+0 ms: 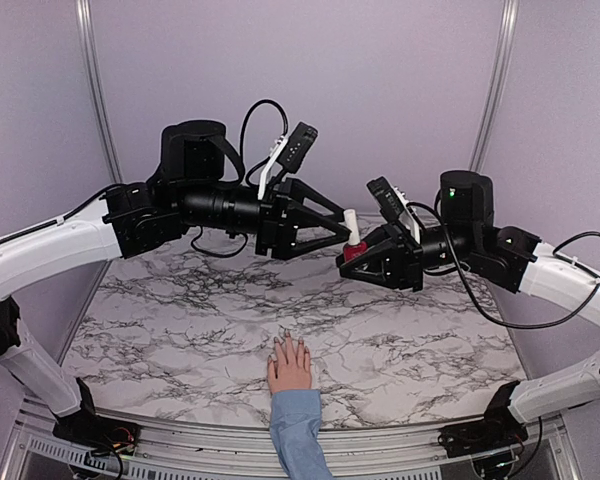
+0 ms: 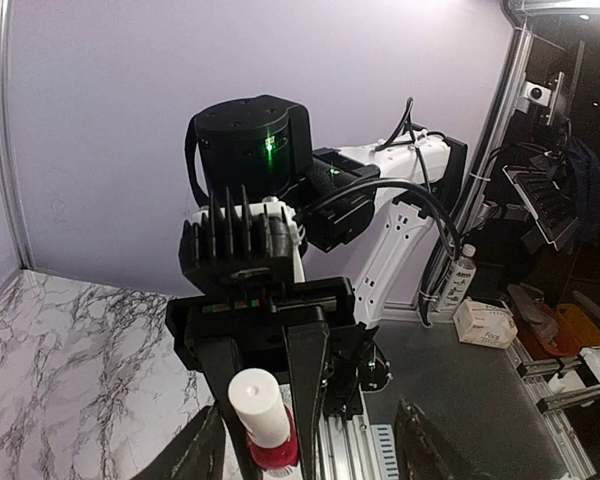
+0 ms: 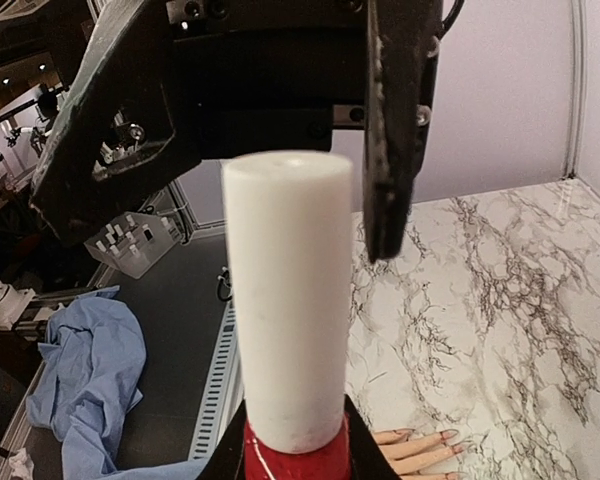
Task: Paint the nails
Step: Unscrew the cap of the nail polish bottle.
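Note:
A small dark red polish bottle (image 1: 355,251) with a tall white cap (image 1: 352,222) is held in mid-air, my right gripper (image 1: 350,260) shut on its red body. My left gripper (image 1: 346,225) faces it, and its two fingers straddle the cap with a gap on each side. From the right wrist the cap (image 3: 288,300) fills the middle and the left fingers (image 3: 395,130) stand off it. A pale pink hand (image 1: 290,366) in a light blue sleeve (image 1: 300,432) lies flat on the marble table (image 1: 160,320), below the grippers. Its nails (image 3: 448,438) look pale.
Both arms meet above the table's far half. Lilac walls with metal posts (image 1: 98,100) close in the back and sides. A metal rail (image 1: 180,440) runs along the near edge by the arm bases.

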Controlling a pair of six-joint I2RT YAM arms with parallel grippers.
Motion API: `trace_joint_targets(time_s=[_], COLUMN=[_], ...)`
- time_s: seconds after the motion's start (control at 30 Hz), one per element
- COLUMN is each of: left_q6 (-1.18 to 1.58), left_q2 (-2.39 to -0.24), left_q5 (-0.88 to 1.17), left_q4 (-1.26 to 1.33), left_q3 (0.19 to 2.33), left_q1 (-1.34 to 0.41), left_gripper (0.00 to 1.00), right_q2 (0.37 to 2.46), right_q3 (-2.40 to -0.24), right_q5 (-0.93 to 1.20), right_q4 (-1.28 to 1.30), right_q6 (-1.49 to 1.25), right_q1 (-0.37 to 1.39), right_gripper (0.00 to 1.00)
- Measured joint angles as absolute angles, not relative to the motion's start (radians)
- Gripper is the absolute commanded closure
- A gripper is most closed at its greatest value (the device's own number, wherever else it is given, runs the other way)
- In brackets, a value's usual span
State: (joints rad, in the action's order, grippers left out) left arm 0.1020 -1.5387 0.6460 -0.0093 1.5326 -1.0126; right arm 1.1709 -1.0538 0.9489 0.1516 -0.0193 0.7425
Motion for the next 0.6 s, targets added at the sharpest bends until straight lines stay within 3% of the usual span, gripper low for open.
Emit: trace_joint_targets(time_s=[0.33,0.6], left_q6=[0.171,0.191], left_q2=[-1.539,-1.567], left_q5=[0.683,0.725], left_q4=[0.098,0.147], left_q3=[1.512,1.504], left_q1=[-1.011,-1.004], left_gripper=[0.71,0.63], right_q2=[1.175,1.179], right_q3=[-1.054,-1.054], right_q5=[0.962,0.962], right_q4=[0.130,0.105], right_q6=[-0.028,-0.042], right_q1=[0.776,0.777], right_gripper=[1.00,1.00])
